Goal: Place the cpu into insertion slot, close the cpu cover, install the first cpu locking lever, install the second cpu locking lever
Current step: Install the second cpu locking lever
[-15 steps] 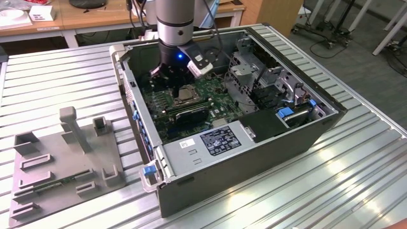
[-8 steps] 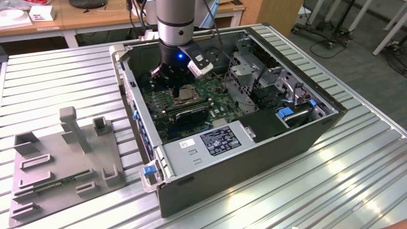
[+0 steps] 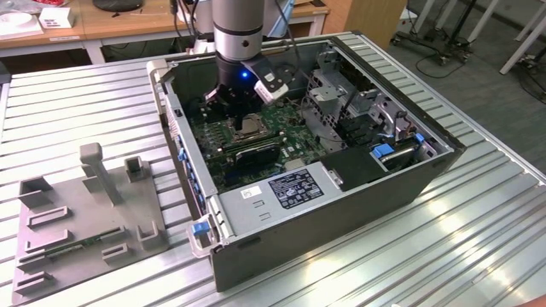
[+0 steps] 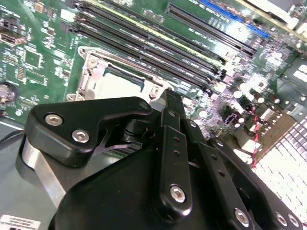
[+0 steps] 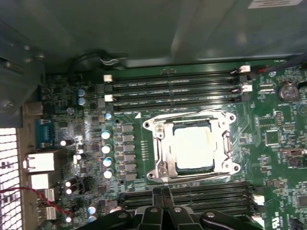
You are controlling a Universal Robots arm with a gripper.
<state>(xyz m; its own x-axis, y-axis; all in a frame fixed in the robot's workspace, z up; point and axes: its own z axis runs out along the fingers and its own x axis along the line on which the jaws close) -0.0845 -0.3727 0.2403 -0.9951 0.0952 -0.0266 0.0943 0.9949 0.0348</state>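
First wrist view: silvery cpu (image 5: 193,147) seated under cpu cover (image 5: 192,120); pincer (image 5: 163,194) narrow.

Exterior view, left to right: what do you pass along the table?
Grey fixture block → blue latch on the case corner → gripper over the cpu → metal drive cage → blue clip.

Open black computer case (image 3: 341,211) at centre of the exterior view, green circuit board (image 3: 290,125) inside it, grey moulded fixture tray (image 3: 81,220) at lower left, silvery-topped square cpu (image 5: 193,148) within silver-rimmed insertion slot (image 5: 160,148).
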